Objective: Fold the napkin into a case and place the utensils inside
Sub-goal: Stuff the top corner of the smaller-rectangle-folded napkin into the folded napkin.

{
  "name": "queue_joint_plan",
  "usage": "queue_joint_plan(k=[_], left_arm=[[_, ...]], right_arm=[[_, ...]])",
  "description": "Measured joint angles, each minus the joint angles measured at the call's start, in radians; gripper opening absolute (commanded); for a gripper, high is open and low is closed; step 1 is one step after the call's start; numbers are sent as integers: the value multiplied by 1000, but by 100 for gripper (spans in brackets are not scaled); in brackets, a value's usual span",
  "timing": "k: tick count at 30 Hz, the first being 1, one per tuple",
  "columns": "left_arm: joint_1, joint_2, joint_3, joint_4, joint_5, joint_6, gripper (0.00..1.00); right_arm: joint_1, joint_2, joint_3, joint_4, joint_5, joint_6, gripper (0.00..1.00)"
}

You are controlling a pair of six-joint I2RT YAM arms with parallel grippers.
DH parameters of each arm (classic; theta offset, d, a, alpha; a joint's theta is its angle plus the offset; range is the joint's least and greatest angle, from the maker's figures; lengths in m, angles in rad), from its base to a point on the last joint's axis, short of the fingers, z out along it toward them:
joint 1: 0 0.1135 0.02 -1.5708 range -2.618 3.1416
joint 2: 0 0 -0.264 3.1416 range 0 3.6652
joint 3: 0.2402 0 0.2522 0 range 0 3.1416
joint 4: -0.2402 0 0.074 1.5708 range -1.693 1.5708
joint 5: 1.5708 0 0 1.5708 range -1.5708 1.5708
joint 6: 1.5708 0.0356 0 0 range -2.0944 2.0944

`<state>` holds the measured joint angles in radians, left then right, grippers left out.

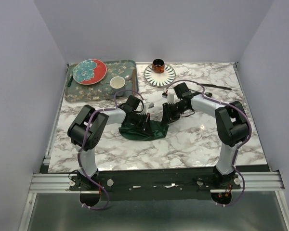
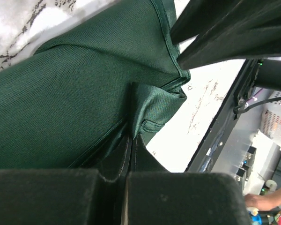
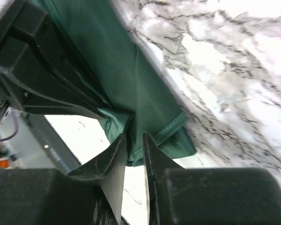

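1. Progress: early stage. The napkin [image 1: 145,131] lay crumpled at the table's centre, btw. the two arms. No long narrow case was formed yet, so I judge the folding step was the one in hand.
2. Left gripper [image 2: 130,140]: jaws fully closed, w/ a pleat of the napkin pinched between them.
3. Right gripper [image 3: 135,135]: jaws stood a narrow slit apart, w/ the tips at the hemmed corner of the napkin. Whether cloth was really caught in the slit, I cannot tell.
4. Left to do, in my judgement: finish the folds into a flat pocket, then fetch the cutlery and slide it in. One black utensil [image 1: 216,87] lay on the table at approx. 2 o'clock from the napkin, well apart from it. The second piece I could not make out.
5. Napkin material: dark green woven cloth w/ a fine mesh-like weave, a slight shine and a stitched hem. It was soft and made humps and pleats.
6. The utensil looked slim and matte.
7. Table [image 1: 192,139]: hard and glossy, white marble pattern w/ grey veins.
8. Others:
   - A rectangular floral tray [image 1: 77,94] at 11 o'clock carried a round red-teal plate [image 1: 89,71] and a small white cup [image 1: 117,82].
   - A round striped plate [image 1: 166,76] at 12 o'clock had a dark cup [image 1: 158,64] on it.
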<state>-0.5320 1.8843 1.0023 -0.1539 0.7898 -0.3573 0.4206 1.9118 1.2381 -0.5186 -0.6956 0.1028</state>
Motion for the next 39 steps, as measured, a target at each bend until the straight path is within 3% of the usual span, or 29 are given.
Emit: queue_joint_plan(k=[9, 23, 39], left_arm=[[7, 24, 8, 8, 36, -36, 0], [21, 48, 23, 7, 64, -52, 0], [27, 56, 24, 9, 79, -56, 0]], right_arm=[[65, -72, -61, 81, 132, -94, 38], [158, -92, -82, 148, 338, -194, 38], [213, -92, -85, 166, 401, -210, 31]])
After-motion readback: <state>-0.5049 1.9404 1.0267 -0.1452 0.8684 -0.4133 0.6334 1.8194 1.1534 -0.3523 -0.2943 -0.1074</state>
